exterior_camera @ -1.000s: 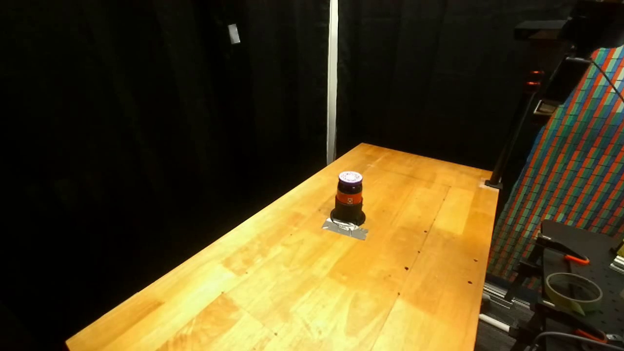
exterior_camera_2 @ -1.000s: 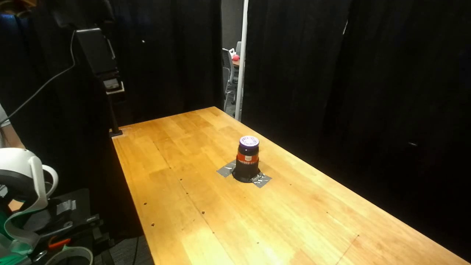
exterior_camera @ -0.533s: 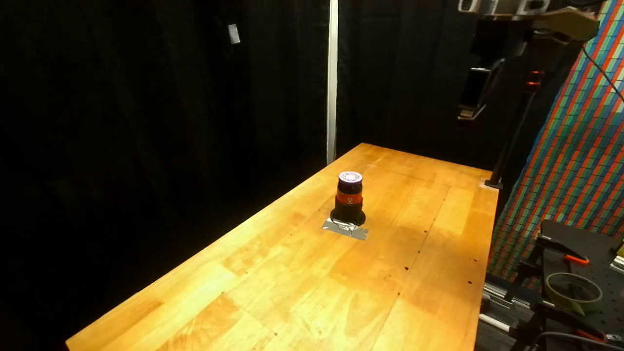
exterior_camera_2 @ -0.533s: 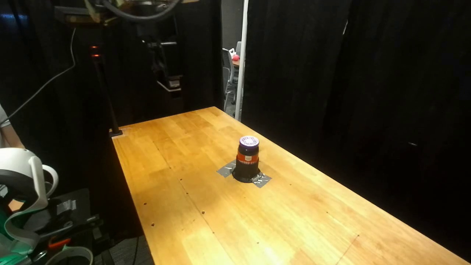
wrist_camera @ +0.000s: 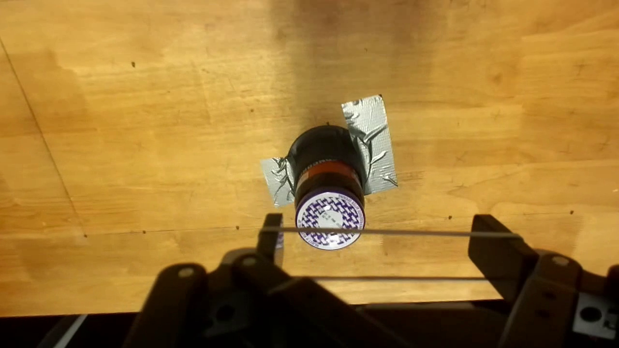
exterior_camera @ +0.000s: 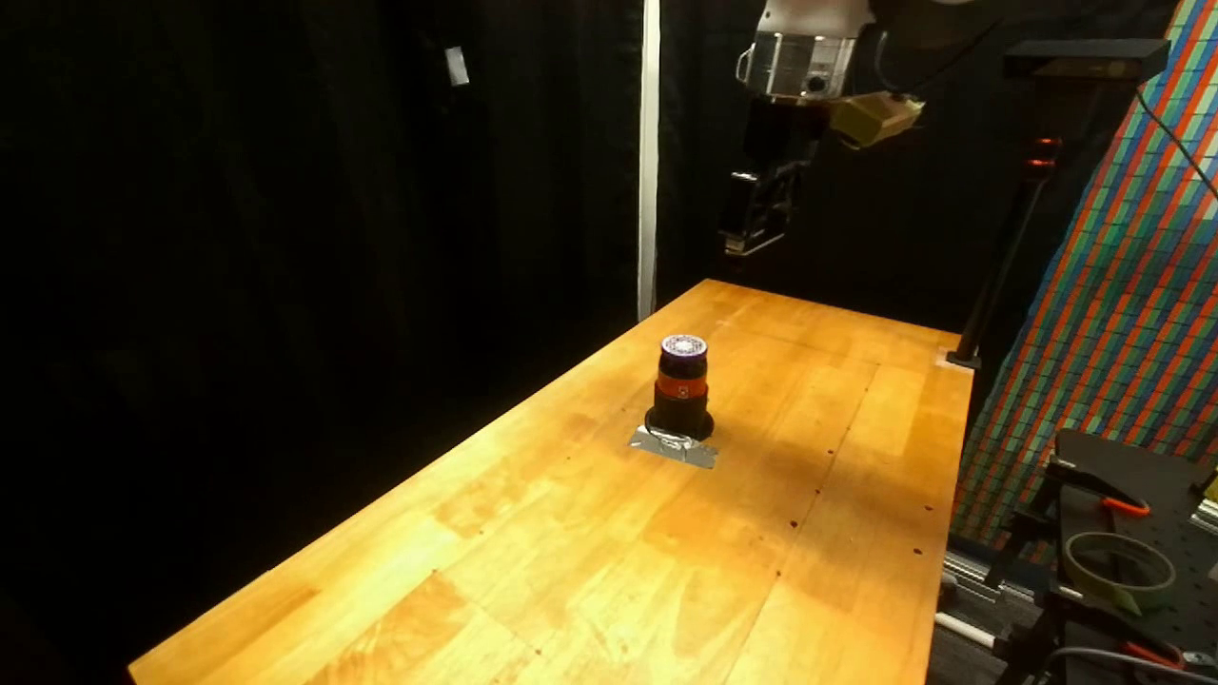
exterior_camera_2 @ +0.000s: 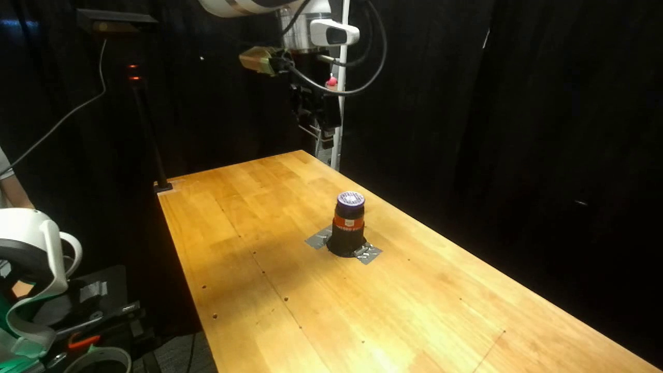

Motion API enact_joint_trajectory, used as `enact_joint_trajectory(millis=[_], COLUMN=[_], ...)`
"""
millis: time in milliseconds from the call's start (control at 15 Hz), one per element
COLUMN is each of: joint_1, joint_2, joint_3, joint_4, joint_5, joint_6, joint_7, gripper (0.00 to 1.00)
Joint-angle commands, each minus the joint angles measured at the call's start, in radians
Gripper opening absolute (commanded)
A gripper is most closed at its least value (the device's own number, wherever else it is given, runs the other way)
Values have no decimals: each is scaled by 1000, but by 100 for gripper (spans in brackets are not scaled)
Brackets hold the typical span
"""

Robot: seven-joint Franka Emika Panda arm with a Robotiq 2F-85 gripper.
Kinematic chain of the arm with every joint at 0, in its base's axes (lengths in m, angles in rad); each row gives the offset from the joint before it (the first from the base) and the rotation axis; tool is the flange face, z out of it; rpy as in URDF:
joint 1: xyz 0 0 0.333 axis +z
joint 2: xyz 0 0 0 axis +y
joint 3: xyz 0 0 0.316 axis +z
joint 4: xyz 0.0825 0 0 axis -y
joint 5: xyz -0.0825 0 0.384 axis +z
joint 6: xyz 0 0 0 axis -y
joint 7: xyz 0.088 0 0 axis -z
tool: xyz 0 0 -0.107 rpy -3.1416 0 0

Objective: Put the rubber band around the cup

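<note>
The cup is a dark, upright cylinder with an orange-red band and a pale, purple-patterned top. It stands on the wooden table in both exterior views (exterior_camera: 682, 385) (exterior_camera_2: 348, 221) and in the wrist view (wrist_camera: 330, 215). My gripper (wrist_camera: 377, 227) is open, fingers spread wide. It hangs well above the table and higher than the cup, also in both exterior views (exterior_camera: 759, 224) (exterior_camera_2: 315, 129). The rubber band (wrist_camera: 416, 233) is stretched around both fingers as two thin strands. In the wrist view one strand crosses the cup's top, which appears nearer the left finger. The band is not on the cup.
Grey tape (wrist_camera: 379, 140) fastens the cup's black base to the table (exterior_camera: 571, 533). A dark post (exterior_camera: 999, 257) with a camera rises at a table corner. A black side stand with a tape roll (exterior_camera: 1121, 571) is beside the table. Black curtains surround it.
My gripper has swept in from the side over the table, closer to the cup, in both exterior views. The band has stayed on the fingers. The cup has not moved.
</note>
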Motion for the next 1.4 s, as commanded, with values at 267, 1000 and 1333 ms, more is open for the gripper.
enact_joint_trajectory(millis=[267, 1000, 1333], joint_1=[95, 154, 161], joint_2=[275, 490, 539], joint_3=[-113, -221, -246], joint_4=[271, 402, 415], joint_5=[-10, -20, -14], joint_6=[13, 85, 113], joint_7=[22, 67, 86], gripper=[100, 100, 100])
